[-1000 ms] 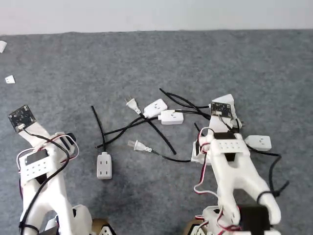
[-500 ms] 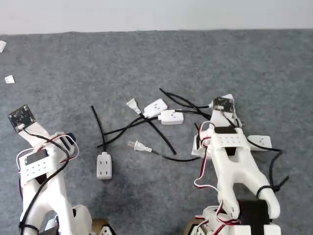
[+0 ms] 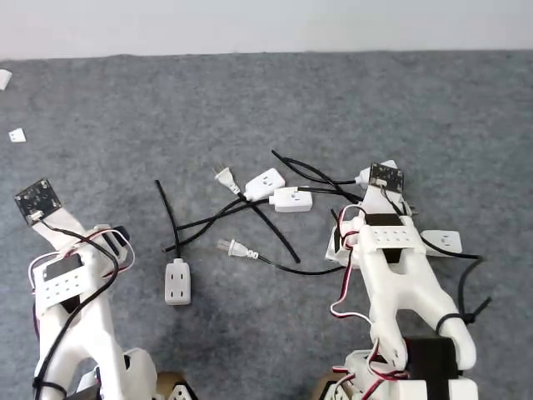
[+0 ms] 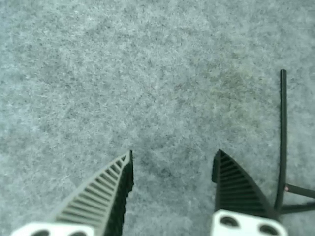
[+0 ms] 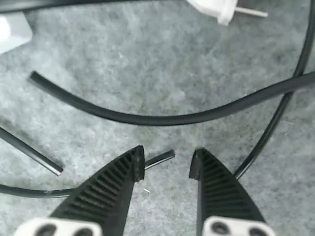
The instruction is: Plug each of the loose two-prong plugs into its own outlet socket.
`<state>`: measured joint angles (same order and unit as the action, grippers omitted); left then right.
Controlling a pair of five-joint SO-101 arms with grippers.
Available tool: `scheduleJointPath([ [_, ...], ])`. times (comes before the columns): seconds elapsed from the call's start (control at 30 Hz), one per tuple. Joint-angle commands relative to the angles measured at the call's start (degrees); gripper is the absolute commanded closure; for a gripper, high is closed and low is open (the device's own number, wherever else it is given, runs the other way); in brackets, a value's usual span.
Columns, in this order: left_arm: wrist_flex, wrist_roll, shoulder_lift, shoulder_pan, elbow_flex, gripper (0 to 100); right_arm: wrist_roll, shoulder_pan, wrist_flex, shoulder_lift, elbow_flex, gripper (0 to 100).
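Observation:
Two white two-prong plugs lie on the grey carpet, one [image 3: 223, 176] farther back and one [image 3: 234, 247] nearer, each on a black cord. White outlet sockets lie at the middle [image 3: 265, 182] [image 3: 291, 199], at the near left [image 3: 176, 281] and beside the right arm [image 3: 442, 242]. My right gripper [image 5: 167, 156] is open low over the carpet, with a cut black cord end [image 5: 161, 158] between its fingertips and a third white plug [image 5: 219, 10] farther ahead. My left gripper [image 4: 172, 164] is open over bare carpet, with a black cord [image 4: 282, 132] beside one finger.
Black cords [image 3: 250, 212] cross one another around the middle sockets. A thick cord [image 5: 162, 117] curves across ahead of the right gripper. Two small white scraps [image 3: 16, 135] lie at the far left. The carpet ends at a pale wall [image 3: 266, 25].
The right arm's wrist has shifted a little to the right and away from me. The left arm, the plugs and the sockets have kept still.

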<state>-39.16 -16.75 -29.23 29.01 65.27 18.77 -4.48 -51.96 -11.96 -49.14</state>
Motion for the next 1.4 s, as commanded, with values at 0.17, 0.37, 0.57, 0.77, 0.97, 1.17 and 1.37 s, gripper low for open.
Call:
scheduleJointPath([
  [0.17, 1.7, 0.5, -0.4, -0.4, -1.6, 76, 0.9, -0.2, 2.9, 3.0, 2.3, 91.9],
  [0.37, 1.7, 0.5, -0.4, -0.4, -1.6, 76, 0.8, -0.3, 1.4, 6.3, 5.1, 93.9],
  [0.57, 1.7, 0.5, -0.4, -0.4, -1.6, 76, 0.8, -0.4, 1.5, 6.3, 5.0, 95.4],
  [0.77, 1.7, 0.5, -0.4, -0.4, -1.6, 76, -0.8, 0.0, 1.2, 6.2, 5.1, 99.1],
  [0.97, 1.8, 0.6, -0.4, -0.4, -1.7, 76, -4.2, -0.5, -2.2, 1.6, 6.1, 99.1],
  [1.17, 1.8, 0.6, -0.4, -0.3, -1.7, 76, -14.6, -1.4, -16.2, -10.2, 13.3, 99.1],
  [1.37, 1.8, 0.6, -0.4, -0.2, -1.6, 76, -24.7, -1.0, -35.2, -19.5, 31.0, 99.1],
])
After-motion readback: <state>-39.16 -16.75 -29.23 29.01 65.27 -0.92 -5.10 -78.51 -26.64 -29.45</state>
